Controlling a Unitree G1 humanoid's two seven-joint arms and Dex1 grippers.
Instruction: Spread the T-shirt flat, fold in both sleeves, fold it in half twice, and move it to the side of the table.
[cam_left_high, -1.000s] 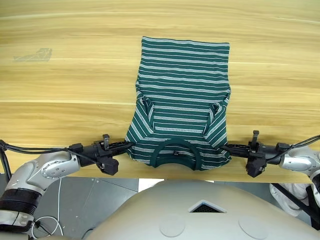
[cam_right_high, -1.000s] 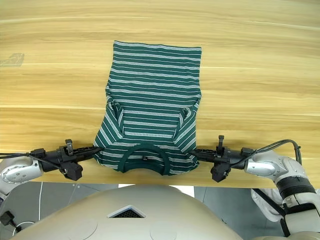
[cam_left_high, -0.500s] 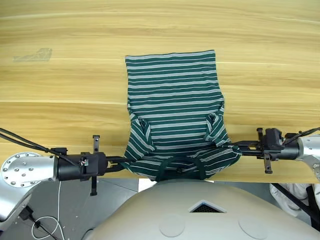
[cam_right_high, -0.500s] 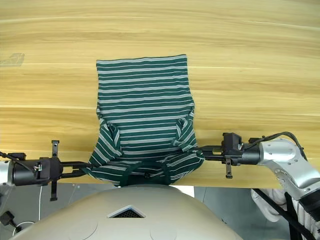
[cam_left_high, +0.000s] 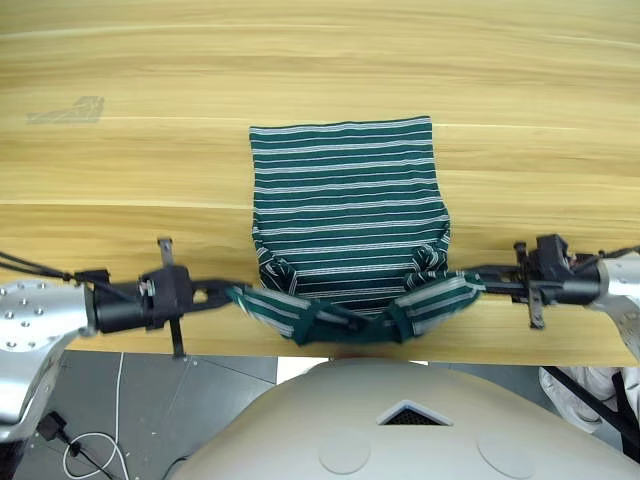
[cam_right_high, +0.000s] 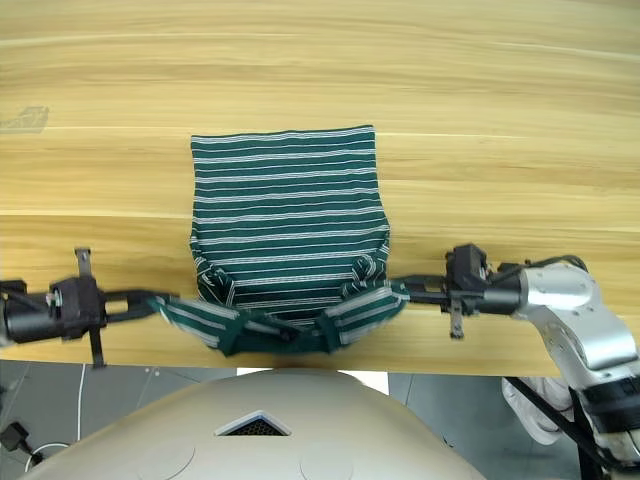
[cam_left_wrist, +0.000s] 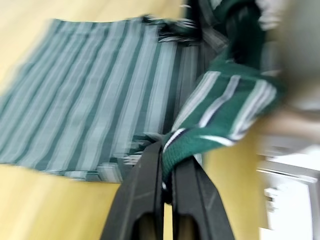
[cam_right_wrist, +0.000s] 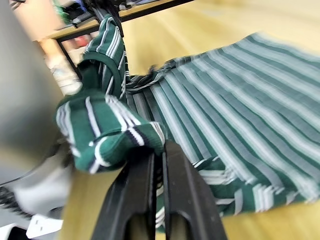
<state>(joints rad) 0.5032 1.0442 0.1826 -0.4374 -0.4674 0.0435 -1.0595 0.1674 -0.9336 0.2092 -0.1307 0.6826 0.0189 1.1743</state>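
Left claw (cam_left_wrist: 164, 151) and right claw (cam_right_wrist: 159, 146) clenched on the T-shirt (cam_left_high: 345, 200), the pinch itself plain from the wrists.

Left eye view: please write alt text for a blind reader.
The left hand and right hand each grip a near corner of a dark green white-striped T-shirt, holding that end off the light wooden table. The far part lies flat.
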